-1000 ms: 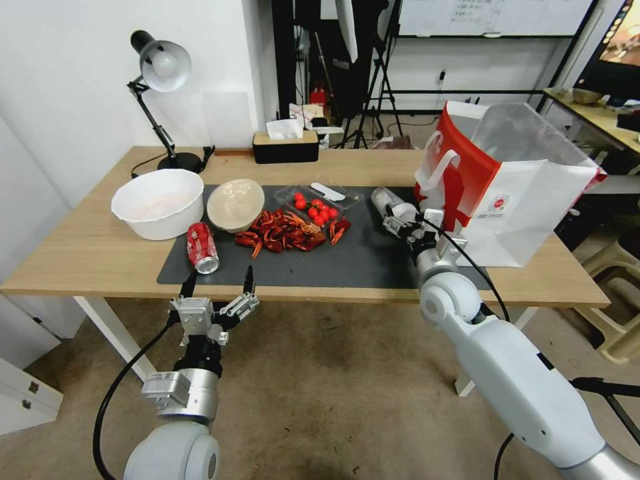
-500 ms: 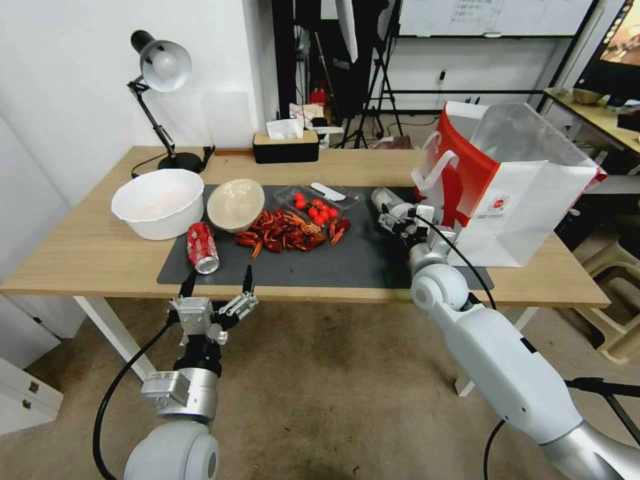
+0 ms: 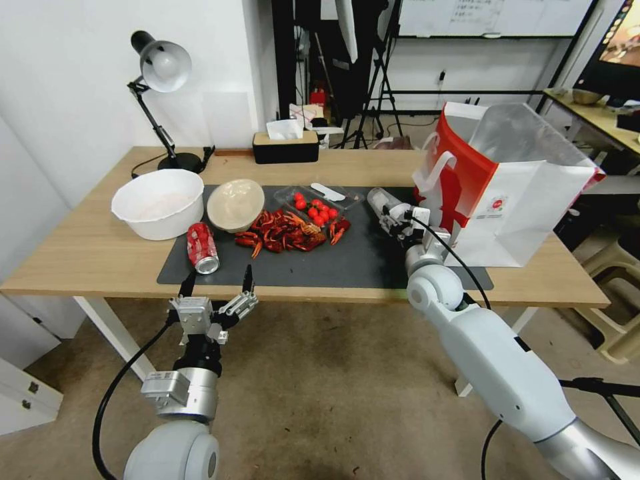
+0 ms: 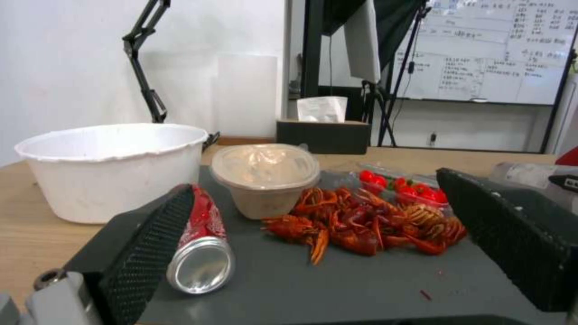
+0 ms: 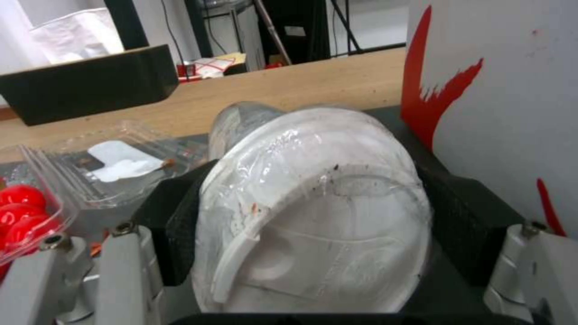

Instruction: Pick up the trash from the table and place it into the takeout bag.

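Pinching the clear lidded cup [image 5: 313, 212] beside the takeout bag [image 3: 527, 200], the right gripper [image 3: 393, 217] has nothing bagged yet, while red soda can [image 3: 201, 247] and beige bowl [image 3: 235, 203] wait before the spread-jawed left gripper [image 3: 217, 283].

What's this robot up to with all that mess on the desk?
It is clearing trash into the takeout bag. Its right gripper is closed around a clear lidded cup on the dark mat, beside the bag. Its left gripper hangs open near the table's front edge, facing a red soda can.
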`<state>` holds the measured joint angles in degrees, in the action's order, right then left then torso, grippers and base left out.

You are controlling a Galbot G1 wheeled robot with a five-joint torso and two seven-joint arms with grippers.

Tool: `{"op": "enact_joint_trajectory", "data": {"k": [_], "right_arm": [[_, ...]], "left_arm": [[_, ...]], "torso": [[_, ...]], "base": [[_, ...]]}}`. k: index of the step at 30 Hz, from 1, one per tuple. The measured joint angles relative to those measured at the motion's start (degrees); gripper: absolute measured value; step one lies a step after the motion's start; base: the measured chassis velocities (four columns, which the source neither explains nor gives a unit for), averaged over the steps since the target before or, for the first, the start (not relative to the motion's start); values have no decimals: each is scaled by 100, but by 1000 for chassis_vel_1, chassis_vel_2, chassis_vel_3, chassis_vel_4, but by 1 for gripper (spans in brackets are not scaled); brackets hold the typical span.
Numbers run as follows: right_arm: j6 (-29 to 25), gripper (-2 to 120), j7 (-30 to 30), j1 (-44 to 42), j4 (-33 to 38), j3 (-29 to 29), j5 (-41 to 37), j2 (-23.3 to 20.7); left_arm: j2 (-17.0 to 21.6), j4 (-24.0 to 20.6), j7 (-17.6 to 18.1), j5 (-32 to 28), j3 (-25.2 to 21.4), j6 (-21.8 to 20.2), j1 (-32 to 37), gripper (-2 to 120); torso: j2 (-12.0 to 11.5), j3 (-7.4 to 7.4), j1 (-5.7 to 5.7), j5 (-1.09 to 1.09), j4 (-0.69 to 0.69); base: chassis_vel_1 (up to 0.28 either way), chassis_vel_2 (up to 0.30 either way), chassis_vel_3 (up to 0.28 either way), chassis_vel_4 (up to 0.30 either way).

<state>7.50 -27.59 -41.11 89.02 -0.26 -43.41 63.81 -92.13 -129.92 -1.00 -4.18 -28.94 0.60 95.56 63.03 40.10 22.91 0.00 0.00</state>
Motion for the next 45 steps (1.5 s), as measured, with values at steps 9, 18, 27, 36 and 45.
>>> {"op": "enact_joint_trajectory", "data": {"k": [9, 18, 27, 36, 45], "right_arm": [[-384, 74, 363, -173, 637, 114, -93, -162], [-1013, 74, 1337, -118, 1567, 462, -496, -540], [-871, 74, 1241, 450, 2123, 1140, -1049, -973], [441, 74, -168, 769, 2203, 1765, -1065, -1447], [1688, 73, -1022, 610, 2034, 1941, -983, -1479]], "left_arm": [[0, 0, 0, 7, 10, 5, -2, 100], [0, 13, -8, 77, 82, 14, 7, 100], [0, -31, -19, 114, 93, 14, 42, 100], [0, -45, -26, 191, 156, 36, 82, 100], [0, -82, -30, 200, 160, 60, 119, 100]], "torso": [[-1, 1, 1, 0, 0], [0, 1, 0, 0, 1], [-1, 1, 0, 1, -1], [0, 0, 0, 1, 1], [-1, 1, 0, 1, 0]], "base": [[0, 0, 0, 0], [0, 0, 0, 0], [0, 0, 0, 0], [0, 0, 0, 0], [0, 0, 0, 0]]}}
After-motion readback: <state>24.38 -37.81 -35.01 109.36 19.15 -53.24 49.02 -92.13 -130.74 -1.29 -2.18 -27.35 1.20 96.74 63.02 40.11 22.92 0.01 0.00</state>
